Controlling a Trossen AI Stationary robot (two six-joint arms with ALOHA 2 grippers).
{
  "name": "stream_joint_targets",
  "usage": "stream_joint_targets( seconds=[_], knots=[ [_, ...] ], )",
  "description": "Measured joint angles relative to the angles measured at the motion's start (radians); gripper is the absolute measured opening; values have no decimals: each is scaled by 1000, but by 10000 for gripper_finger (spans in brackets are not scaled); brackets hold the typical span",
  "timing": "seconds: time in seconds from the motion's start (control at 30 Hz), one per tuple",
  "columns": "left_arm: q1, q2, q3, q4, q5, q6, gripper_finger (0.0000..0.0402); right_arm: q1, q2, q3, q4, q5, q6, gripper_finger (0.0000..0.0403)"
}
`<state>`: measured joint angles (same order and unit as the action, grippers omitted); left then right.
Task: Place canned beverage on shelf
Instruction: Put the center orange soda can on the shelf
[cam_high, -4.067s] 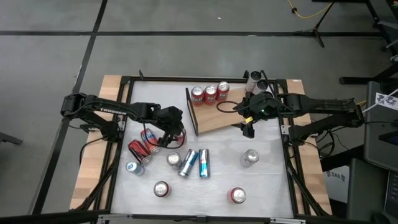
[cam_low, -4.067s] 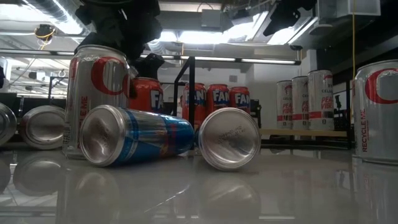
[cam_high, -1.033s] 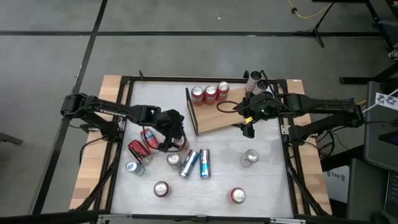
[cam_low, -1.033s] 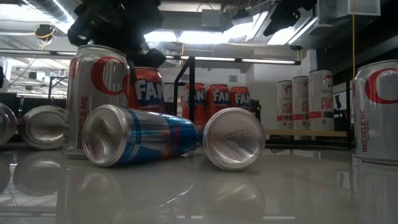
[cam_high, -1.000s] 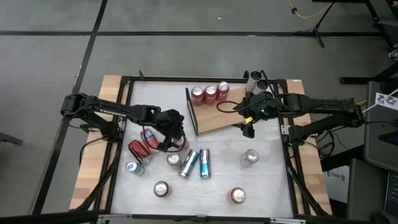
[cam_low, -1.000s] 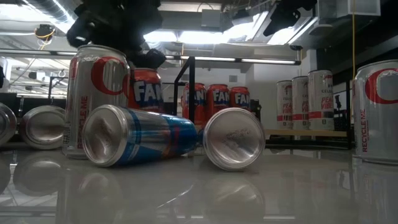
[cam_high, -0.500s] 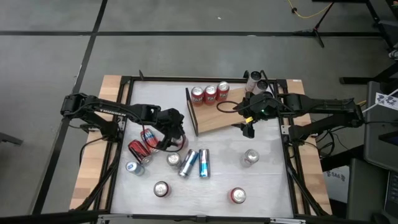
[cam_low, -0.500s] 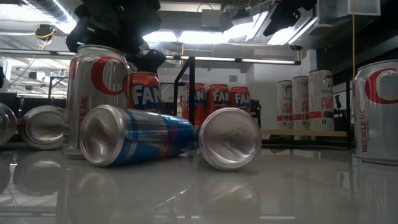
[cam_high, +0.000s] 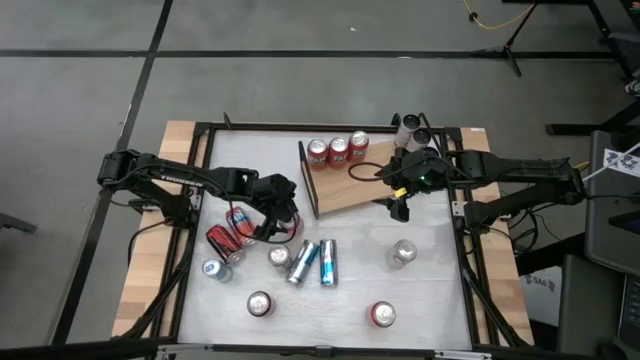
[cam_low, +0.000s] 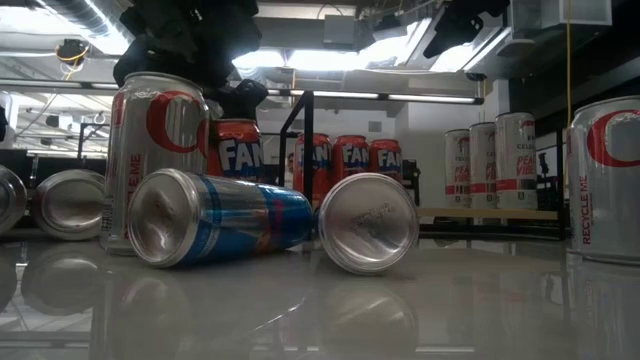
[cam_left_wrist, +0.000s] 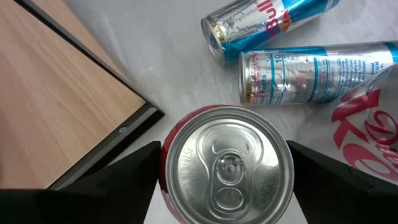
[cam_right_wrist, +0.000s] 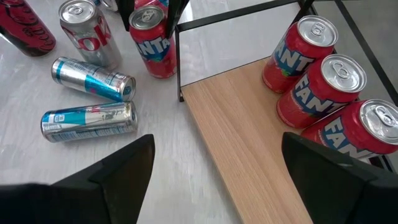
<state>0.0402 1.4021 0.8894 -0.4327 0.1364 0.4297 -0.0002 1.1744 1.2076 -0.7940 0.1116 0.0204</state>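
Note:
An orange soda can (cam_left_wrist: 227, 165) stands upright on the white table, just off the near corner of the shelf (cam_high: 350, 192). The shelf is a light-brown board with a dark upright rail (cam_high: 307, 180). My left gripper (cam_high: 285, 222) hovers over this can with one finger on each side of it. Three more orange cans (cam_high: 339, 150) stand on the shelf's far end. My right gripper (cam_high: 400, 208) hangs open above the shelf's right end, with nothing between its fingers. My left gripper comes at the orange can slanting down from the table's left, and its fingers (cam_left_wrist: 134, 177) lie close beside the can's upper wall (cam_left_wrist: 163, 171). Whether they touch the wall I cannot tell. The can stands upright with its top up.
Two blue-and-silver cans (cam_high: 315, 262) lie just in front of the orange can. A silver can (cam_high: 279, 256) stands beside them, and red cans (cam_high: 225, 240) lie to the left. Further cans (cam_high: 260, 304) (cam_high: 383, 314) (cam_high: 402, 254) stand nearer the table's front.
In the low view the orange can under my left gripper has sunk a little and now sits lower behind the silver can. Both arms have kept their places.

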Motion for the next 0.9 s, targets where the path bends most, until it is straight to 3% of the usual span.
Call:
stream_joint_targets(
  seconds=[0.9],
  knots=[
    [-11, 0, 0, 29, -24, -11, 319, 0, 0, 0, 0, 0, 0, 341]
  ],
)
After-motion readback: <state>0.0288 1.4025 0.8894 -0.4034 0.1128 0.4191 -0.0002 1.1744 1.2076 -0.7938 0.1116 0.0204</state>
